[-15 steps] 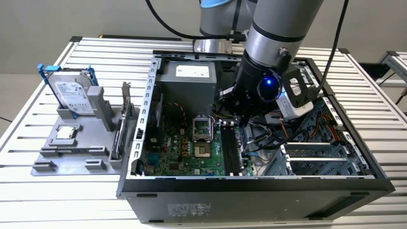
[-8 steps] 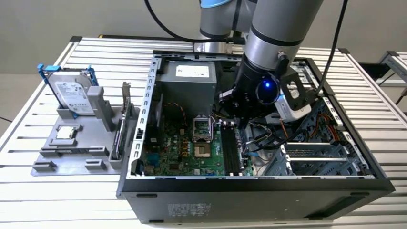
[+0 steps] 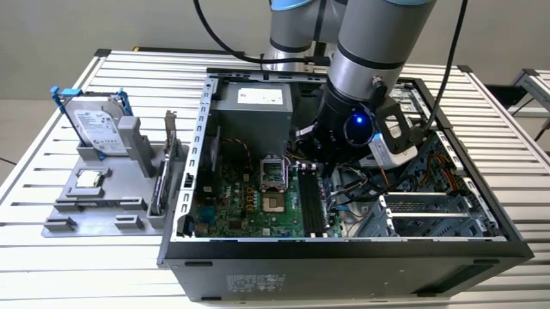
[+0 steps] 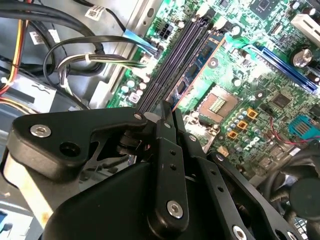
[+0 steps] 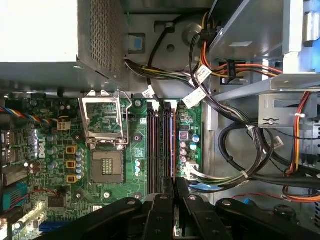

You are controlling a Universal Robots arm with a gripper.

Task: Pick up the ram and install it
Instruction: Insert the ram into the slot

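My gripper is down inside the open computer case, over the black memory slots of the green motherboard. In both wrist views its fingers are shut on the ram, a thin blue board held on edge. The gripper holds it by the middle. The ram runs in line with the slots, on the side nearest the cables. I cannot tell whether it is seated in a slot. The gripper sits over the slots' middle.
A grey power supply fills the case's far end. The processor socket lies beside the slots, and cable bundles and a drive cage crowd the other side. A grey holder outside carries a hard drive and a bracketed card.
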